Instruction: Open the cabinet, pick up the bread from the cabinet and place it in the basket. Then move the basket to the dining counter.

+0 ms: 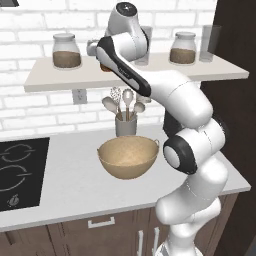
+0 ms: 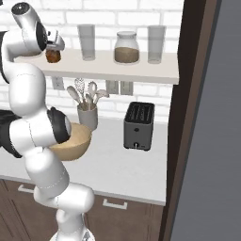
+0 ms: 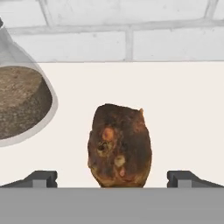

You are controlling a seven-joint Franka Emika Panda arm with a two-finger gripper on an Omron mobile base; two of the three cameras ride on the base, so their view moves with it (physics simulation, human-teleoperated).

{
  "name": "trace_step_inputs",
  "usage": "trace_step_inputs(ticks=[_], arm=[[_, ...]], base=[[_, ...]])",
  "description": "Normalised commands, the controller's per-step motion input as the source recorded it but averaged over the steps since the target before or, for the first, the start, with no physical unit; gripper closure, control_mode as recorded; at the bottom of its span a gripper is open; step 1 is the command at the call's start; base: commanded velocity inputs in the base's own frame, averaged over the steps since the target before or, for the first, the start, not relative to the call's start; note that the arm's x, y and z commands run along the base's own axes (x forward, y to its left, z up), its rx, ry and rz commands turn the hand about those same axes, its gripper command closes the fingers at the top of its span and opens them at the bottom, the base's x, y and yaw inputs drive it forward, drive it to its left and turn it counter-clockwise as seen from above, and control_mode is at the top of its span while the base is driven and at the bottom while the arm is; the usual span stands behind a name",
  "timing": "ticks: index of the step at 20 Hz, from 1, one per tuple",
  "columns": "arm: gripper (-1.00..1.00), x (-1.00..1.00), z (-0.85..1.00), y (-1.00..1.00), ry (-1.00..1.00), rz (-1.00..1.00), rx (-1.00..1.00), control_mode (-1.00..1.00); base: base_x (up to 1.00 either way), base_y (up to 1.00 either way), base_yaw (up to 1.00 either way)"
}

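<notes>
On the shelf (image 1: pixel 45 79) before the white brick wall, your gripper (image 3: pixel 112 178) has its jaws spread wide around the bread (image 3: pixel 119 145), not yet closed; the basket (image 1: pixel 128 157) waits on the worktop (image 1: pixel 70 185).

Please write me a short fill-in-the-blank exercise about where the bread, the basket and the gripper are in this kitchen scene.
1. The bread lies on the open ____, beside a glass jar.
2. The basket stands on the worktop, in front of the grey utensil ____.
3. The gripper is ____, one finger on each side of the bread.

Missing words: shelf; pot; open
</notes>
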Motion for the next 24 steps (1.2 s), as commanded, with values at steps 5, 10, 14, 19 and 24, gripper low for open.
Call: trace_step_inputs(ticks=[5,10,14,19,24], arm=[[-1.00,0.19,0.00,0.00,0.04,0.00,0.00,-1.00],[-1.00,0.02,0.00,0.00,0.00,0.00,0.00,-1.00],[-1.00,0.25,-0.01,0.02,0.01,0.00,-0.02,-1.00],[-1.00,0.22,0.00,0.10,0.05,0.00,0.00,-1.00],[-1.00,0.11,0.00,0.10,0.03,0.00,0.00,-1.00]], base=[[0.00,0.00,0.00],[0.00,0.00,0.00],[0.00,0.00,0.00],[0.00,0.00,0.00],[0.00,0.00,0.00]])
